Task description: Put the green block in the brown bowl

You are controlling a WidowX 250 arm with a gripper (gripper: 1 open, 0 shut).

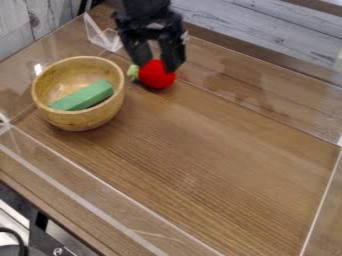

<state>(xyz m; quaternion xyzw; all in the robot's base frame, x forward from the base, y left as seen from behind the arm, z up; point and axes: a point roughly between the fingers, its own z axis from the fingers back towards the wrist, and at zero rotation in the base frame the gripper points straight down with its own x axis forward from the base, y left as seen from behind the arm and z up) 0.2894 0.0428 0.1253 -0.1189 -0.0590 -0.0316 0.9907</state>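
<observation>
The green block (pixel 82 97) lies flat inside the brown bowl (pixel 54 118), which sits at the left of the wooden table. My gripper (pixel 156 61) hangs to the right of the bowl, above the red ball (pixel 158 75). Its two black fingers (pixel 139 57) stand apart and point down, with nothing between them. The gripper is open and clear of both bowl and block.
The red ball with a small green stem rests on the table just right of the bowl, partly behind my fingers. Clear plastic walls (pixel 160 215) border the wooden table (pixel 227 140). A pale plank wall runs along the back.
</observation>
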